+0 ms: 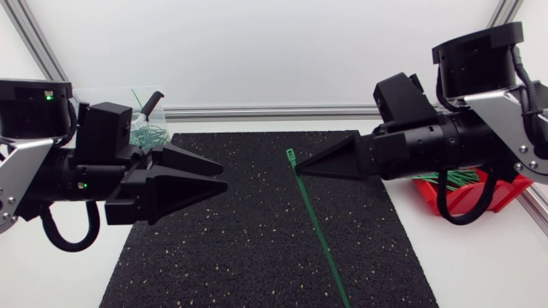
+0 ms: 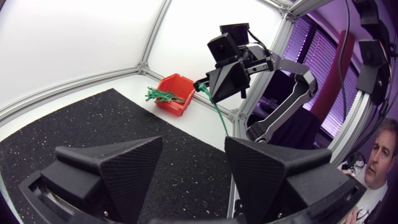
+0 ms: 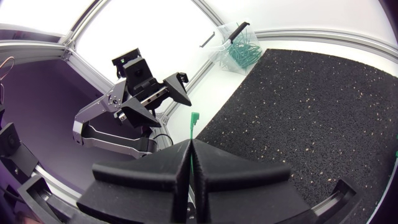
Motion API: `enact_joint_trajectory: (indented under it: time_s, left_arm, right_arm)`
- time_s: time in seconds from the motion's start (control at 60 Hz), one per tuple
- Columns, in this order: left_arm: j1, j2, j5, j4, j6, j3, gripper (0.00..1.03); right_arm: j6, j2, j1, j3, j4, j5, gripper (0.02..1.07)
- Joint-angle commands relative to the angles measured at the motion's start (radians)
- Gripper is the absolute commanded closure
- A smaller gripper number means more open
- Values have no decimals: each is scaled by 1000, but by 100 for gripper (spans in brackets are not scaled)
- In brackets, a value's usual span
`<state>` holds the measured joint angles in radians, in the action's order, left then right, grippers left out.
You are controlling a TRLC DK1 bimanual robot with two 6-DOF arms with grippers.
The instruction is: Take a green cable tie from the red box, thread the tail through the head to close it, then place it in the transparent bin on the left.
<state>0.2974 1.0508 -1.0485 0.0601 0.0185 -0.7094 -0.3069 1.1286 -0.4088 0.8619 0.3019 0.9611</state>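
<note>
Right tool: frame centre, fingers pinched on green cable tie near its head.
Left tool: centre-left, fingers parted, holding nothing.
Red box: right edge.

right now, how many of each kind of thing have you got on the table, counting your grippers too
grippers: 2 (left gripper, right gripper)
green cable tie held by the right gripper: 1
red box: 1
transparent bin: 1
black mat: 1
total: 6
bundled ties in the red box and the transparent bin are too bunched to count
</note>
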Motion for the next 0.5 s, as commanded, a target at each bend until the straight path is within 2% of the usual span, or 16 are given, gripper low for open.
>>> enact_joint_trajectory:
  time_s: [0.0,0.117,0.283,0.4,0.483]
  left_arm:
    - [5,75,-47,-6,-37,-48,33]
    - [28,132,-77,-25,-42,-65,33]
    - [59,160,-104,-103,-86,-65,33]
    - [72,183,-136,-275,-261,-68,34]
    - [101,186,-136,-358,-353,-65,34]
  right_arm:
    - [-11,26,-18,14,-35,-5,101]
    - [-8,45,-38,23,-73,-10,101]
    - [-18,91,-55,45,-122,-10,101]
    - [-55,105,-62,58,-167,-10,101]
    - [-69,88,-68,63,-168,-10,101]
